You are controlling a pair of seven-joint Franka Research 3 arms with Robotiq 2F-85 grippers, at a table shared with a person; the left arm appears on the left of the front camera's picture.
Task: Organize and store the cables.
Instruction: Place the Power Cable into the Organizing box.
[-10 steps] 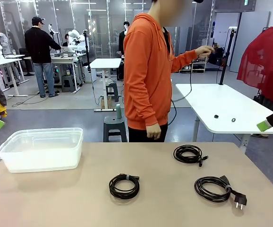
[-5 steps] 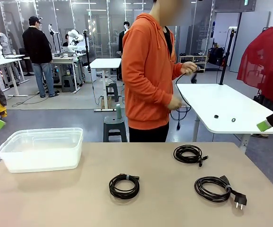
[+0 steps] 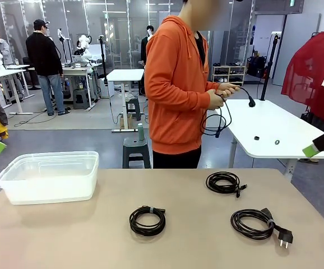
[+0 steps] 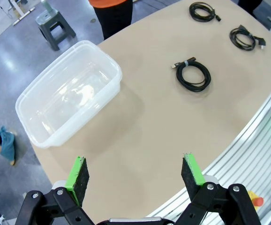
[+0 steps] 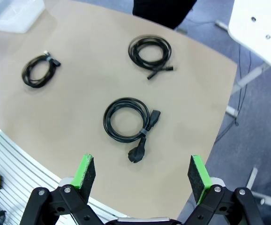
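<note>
Three black coiled cables lie on the tan table point(image 3: 66, 235): a banded one at the middle point(image 3: 147, 220) point(image 4: 194, 75) point(image 5: 39, 71), one farther back point(image 3: 223, 182) point(image 4: 202, 11) point(image 5: 149, 51), and one with a wall plug on the right point(image 3: 257, 223) point(image 4: 245, 38) point(image 5: 125, 119). A person in an orange hoodie stands at the far side, both hands on a loose black cable point(image 3: 222, 120). My left gripper point(image 4: 133, 160) hangs open high above the table's left part. My right gripper point(image 5: 140, 160) is open high above the plug coil.
A clear plastic bin point(image 3: 5, 179) point(image 4: 113, 70) stands on the table's left side with nothing in it. A white table point(image 3: 263, 120) stands behind on the right, and a grey stool point(image 3: 135, 148) stands behind the person.
The person drew the outstretched arm back and now holds the loose cable in both hands in front of the chest. The coils and bin have not moved.
</note>
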